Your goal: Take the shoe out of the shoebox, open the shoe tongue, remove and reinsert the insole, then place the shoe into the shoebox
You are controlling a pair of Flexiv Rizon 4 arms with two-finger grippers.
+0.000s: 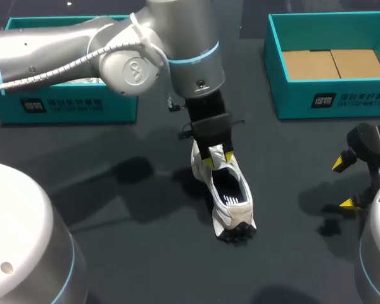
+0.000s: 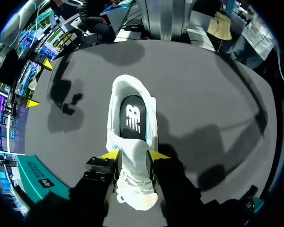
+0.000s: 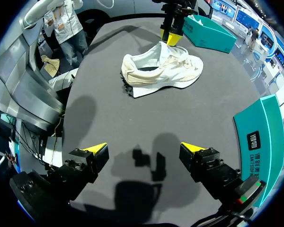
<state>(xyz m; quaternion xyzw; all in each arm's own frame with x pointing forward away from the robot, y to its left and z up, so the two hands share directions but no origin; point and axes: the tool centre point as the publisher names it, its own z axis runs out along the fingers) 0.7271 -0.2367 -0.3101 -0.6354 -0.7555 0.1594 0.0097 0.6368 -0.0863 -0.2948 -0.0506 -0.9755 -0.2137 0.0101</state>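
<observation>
A dark grey matte surface (image 1: 152, 253) fills the view, mottled with soft shadows. Two flat tan cardboard panels (image 1: 316, 64) lie side by side toward its far right, edges touching.

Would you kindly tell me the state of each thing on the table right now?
shoe: out of the boxes, upright on the table.
tongue: clamped by left end effector.
insole: inside the shoe.
left end effector: shut on tongue.
right end effector: open, empty.
right shoebox: open, no shoe inside.
left shoebox: interior not visible.
</observation>
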